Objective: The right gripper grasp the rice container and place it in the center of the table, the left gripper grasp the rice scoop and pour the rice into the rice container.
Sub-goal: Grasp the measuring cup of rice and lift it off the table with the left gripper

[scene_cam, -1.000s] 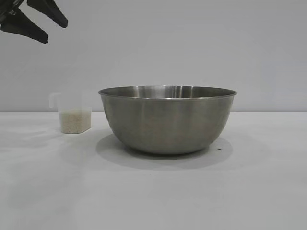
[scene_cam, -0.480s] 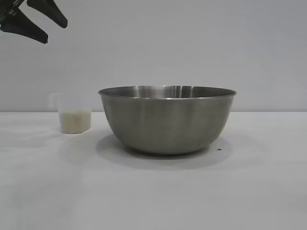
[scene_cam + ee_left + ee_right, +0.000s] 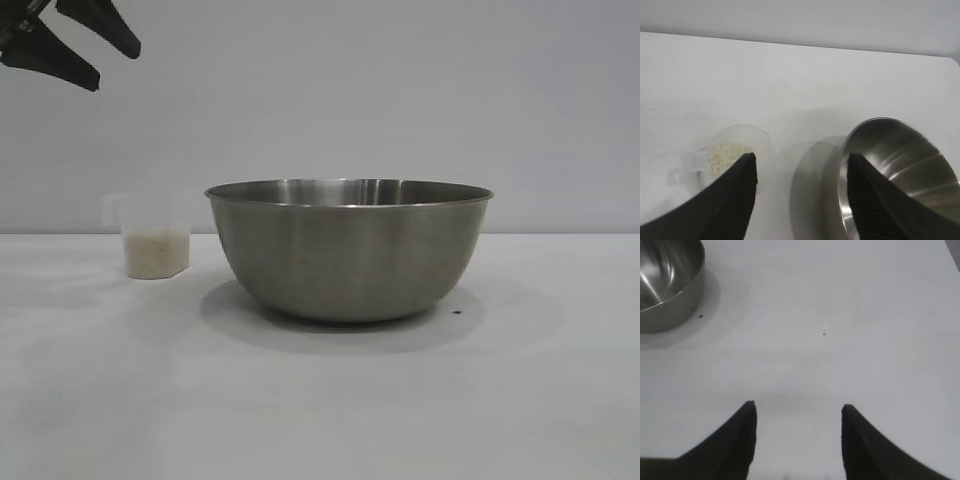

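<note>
Inspector A: Presently, we record the rice container (image 3: 349, 250) standing upright on the table (image 3: 320, 400), at the centre of the exterior view. What do we have beside it?

Inspector B: We note the rice scoop (image 3: 152, 236) at the bowl's nine o'clock in that view, upright, set a little apart from the bowl wall. The rice (image 3: 156, 250) fills its lower part only. In the left wrist view we see the scoop (image 3: 725, 160) from above, its handle pointing away from the bowl (image 3: 890, 175).

Inspector A: And the left gripper (image 3: 90, 45)?

Inspector B: We find it high at the exterior view's eleven o'clock corner, well above the scoop, touching nothing. Its jaws stand apart; in its own camera the left gripper (image 3: 801, 162) shows the two black fingers (image 3: 735, 200) spread, one overlapping the scoop in the picture, the other the bowl rim, with bare table between them.

Inspector A: The right gripper (image 3: 797, 407)?

Inspector B: We see it only in its own wrist camera. Its jaws are apart and empty, over bare table, well clear of the bowl (image 3: 667, 280). We also log a small dark speck (image 3: 457, 310) on the table near the bowl's base, at its four o'clock in the exterior view.
</note>
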